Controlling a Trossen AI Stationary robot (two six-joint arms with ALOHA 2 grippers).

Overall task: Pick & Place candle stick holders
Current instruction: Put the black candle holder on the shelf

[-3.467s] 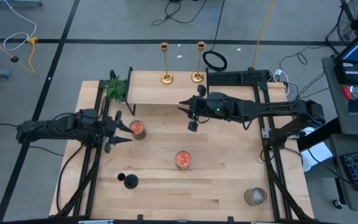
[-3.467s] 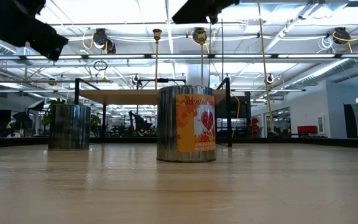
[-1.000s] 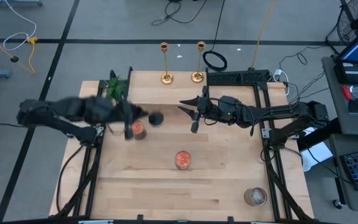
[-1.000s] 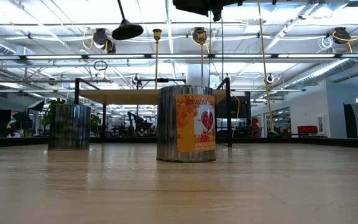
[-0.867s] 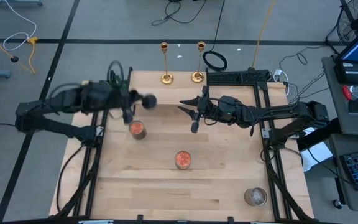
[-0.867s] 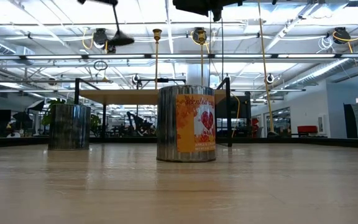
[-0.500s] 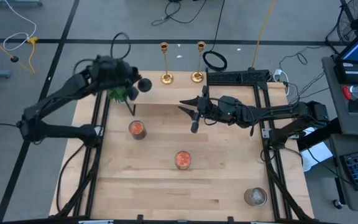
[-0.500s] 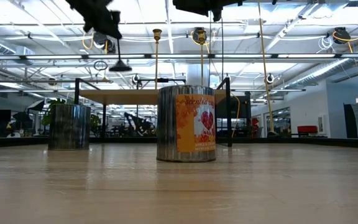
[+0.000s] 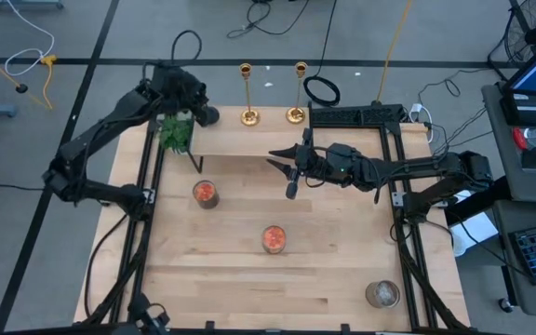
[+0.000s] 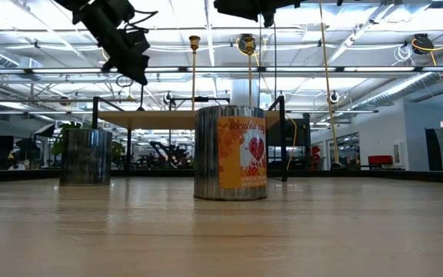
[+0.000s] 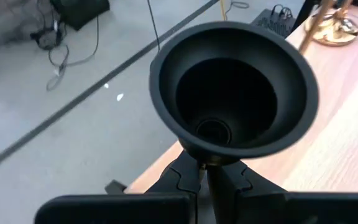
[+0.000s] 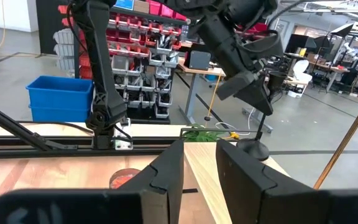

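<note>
Two gold candle stick holders (image 9: 247, 95) (image 9: 297, 93) stand by their round bases on the raised wooden shelf (image 9: 249, 140) at the table's far side. My left gripper (image 9: 190, 100) is at the shelf's left end, above the green plant, shut on the black candle stick holder (image 9: 209, 115). In the left wrist view its flared round end (image 11: 235, 93) fills the space ahead of the fingers. My right gripper (image 9: 282, 172) hovers open over the table just in front of the shelf, with nothing between its fingers (image 12: 166, 171). My left gripper pinches the black holder's thin stem (image 11: 213, 177) between its two fingers, just behind the flared end. The fingers slant downward. In the right wrist view the holder hangs upright below the gripper, round base (image 12: 253, 149) lowest, close over the shelf; whether it touches I cannot tell.
A leafy green plant (image 9: 175, 132) stands at the shelf's left corner. Three tins stand on the table, at the left (image 9: 206, 193), in the middle (image 9: 274, 238) and at the near right (image 9: 381, 294). A black power strip (image 9: 356, 115) lies right of the shelf.
My left gripper has picked up the black holder from the table's near left and carried it toward the table's far edge, to the shelf's left end beside the gold holders, and is now shut on it. The holder stood on the table before.
</note>
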